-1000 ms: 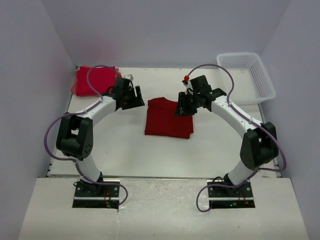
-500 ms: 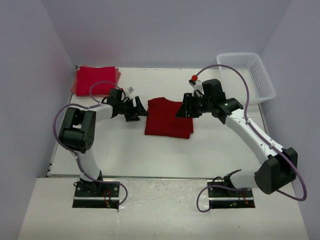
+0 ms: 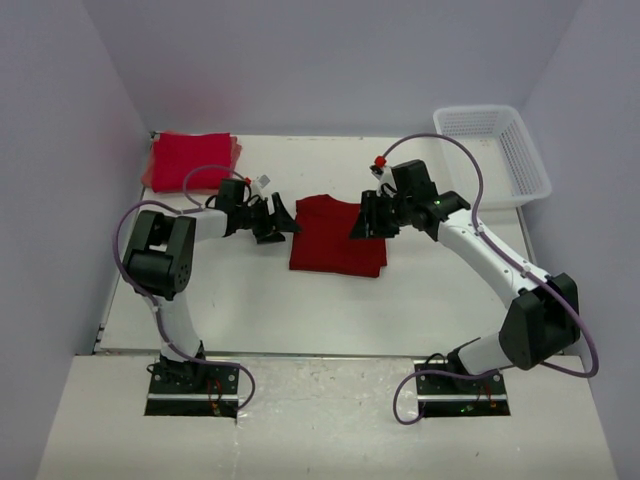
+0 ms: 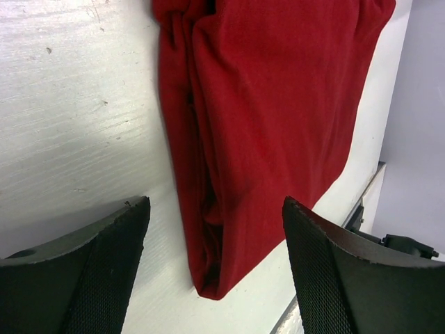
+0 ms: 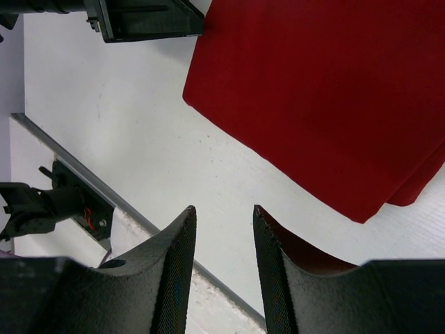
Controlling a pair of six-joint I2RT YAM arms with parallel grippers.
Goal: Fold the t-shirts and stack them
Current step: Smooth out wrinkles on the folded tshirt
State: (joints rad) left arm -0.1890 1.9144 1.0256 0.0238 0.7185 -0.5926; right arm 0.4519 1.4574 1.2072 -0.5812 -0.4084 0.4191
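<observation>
Two arms flank one folded t-shirt [image 3: 338,240], the darker crimson one, lying flat mid-table [image 3: 250,300]. A stack of bright red shirts [image 3: 192,160] sits in the far left corner, well apart from it. The white lattice basket [image 3: 495,150] stands at the far right.

Left gripper [image 4: 214,209]: low at the shirt's left edge, fingers spread wide with nothing between them. The wrist view shows the rolled, layered fold edge just ahead of the gap. Whether a pad touches cloth cannot be told.

Right gripper [image 5: 224,212]: over the shirt's right edge, fingers only slightly apart, bare table showing through the gap. A strip of red shows behind one finger. No cloth appears clamped.

Judged step: taking the folded shirt at its left edge with the left gripper alone for transfer to the stack. No grasp is made yet.

Risks from here:
- Left fingers may close on the top layers only, because the edge is several loose plies. The lower plies would then drop and the fold would open on lift.
- The right gap looks narrow for the stacked thickness. Coming down to help this way could shove and bunch the edge rather than admit it.
- Lifting by the left edge alone would let the middle sag and skew the fold.
- The stack is far to the left, so a weak pinch could slip on the way.
</observation>
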